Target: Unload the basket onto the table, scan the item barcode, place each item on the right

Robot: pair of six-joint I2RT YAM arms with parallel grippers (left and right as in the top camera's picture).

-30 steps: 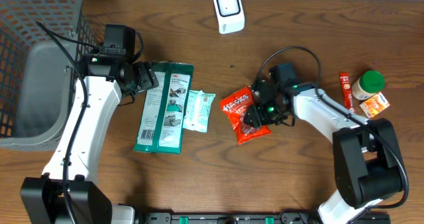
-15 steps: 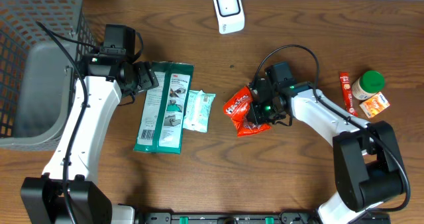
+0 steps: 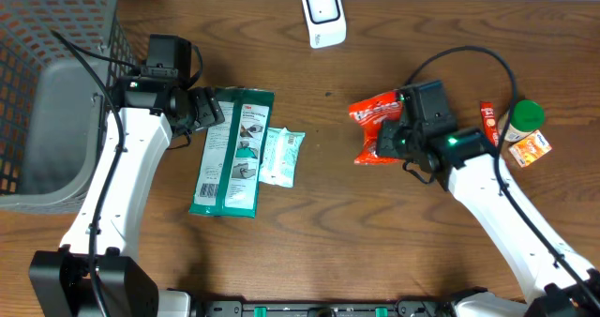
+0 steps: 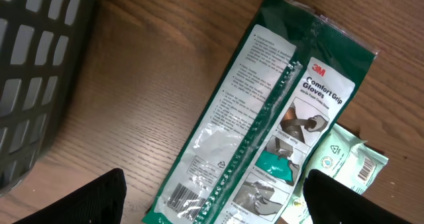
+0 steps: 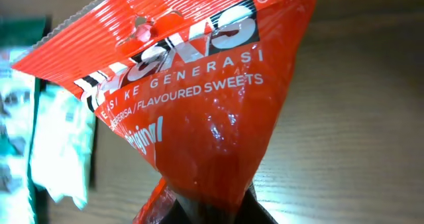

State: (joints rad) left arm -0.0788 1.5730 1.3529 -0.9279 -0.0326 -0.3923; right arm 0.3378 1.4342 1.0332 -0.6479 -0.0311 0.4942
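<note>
My right gripper (image 3: 392, 139) (image 5: 209, 209) is shut on the middle of a red sweets bag (image 3: 374, 118) (image 5: 199, 111), which hangs lifted off the table at centre right. Only the bag's printed front shows; its barcode is hidden. A white scanner (image 3: 323, 15) lies at the back edge, up and to the left of the bag. My left gripper (image 3: 212, 108) (image 4: 212, 214) hovers open over the top of a green glove pack (image 3: 232, 153) (image 4: 265, 118), holding nothing. That pack's own barcode (image 4: 179, 196) faces up.
A pale green tissue packet (image 3: 281, 156) (image 4: 339, 159) lies against the glove pack's right side. A grey plastic basket (image 3: 37, 36) fills the far left. A red stick pack (image 3: 489, 128), a green-lidded jar (image 3: 521, 118) and an orange box (image 3: 531, 148) sit at the right.
My right gripper closed on the red sweets bag, lifted it off the table and carried it to the right and back. The left arm has not moved.
</note>
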